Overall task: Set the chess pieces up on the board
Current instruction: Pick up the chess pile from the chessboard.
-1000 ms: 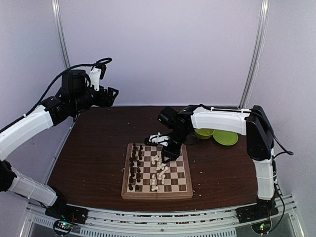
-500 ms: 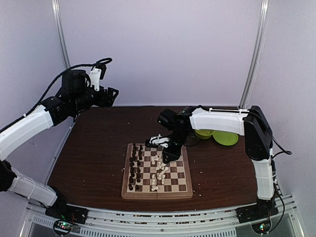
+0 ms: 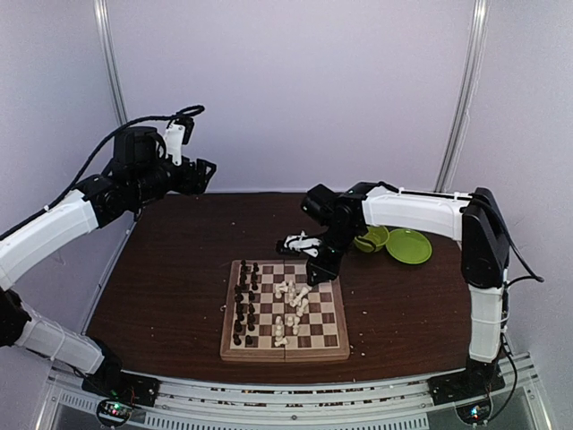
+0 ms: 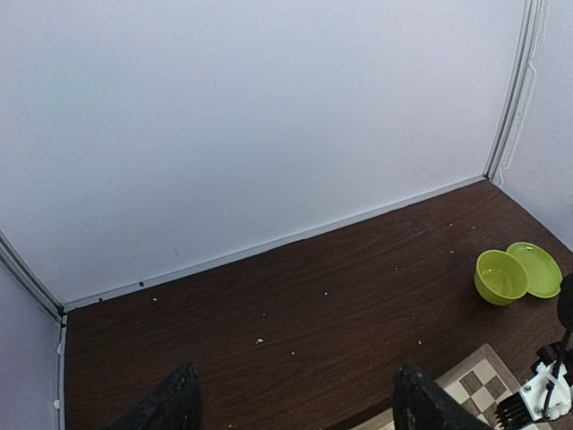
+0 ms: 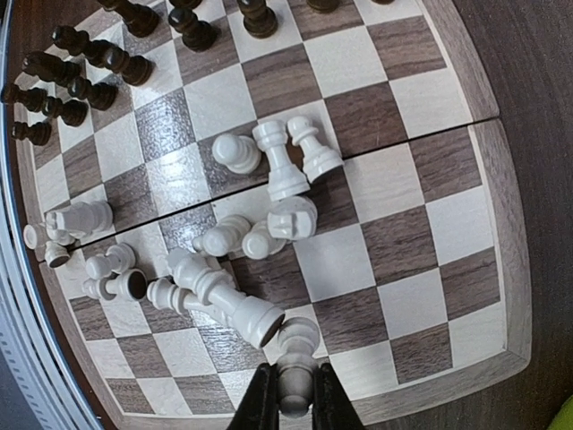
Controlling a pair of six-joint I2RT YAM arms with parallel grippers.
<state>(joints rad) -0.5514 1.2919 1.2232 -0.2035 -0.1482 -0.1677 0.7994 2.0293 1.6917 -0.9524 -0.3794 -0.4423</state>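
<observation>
Right gripper pinching a white piece!
Top: it hangs over the board's one o'clock corner. Left wrist: left gripper spread wide, aloft. Right wrist: white pieces heaped at eleven o'clock, dark pieces beyond.

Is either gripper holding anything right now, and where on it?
Right gripper pinches a cream chess piece by its head end, base poking out. Left gripper open, empty.

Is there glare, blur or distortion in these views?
Right wrist view: glare on the board, its border bowed by the lens, the white piece in the right end effector soft. Left wrist view: the fingers of the left end effector dark, blurred. Top view: even light.
</observation>
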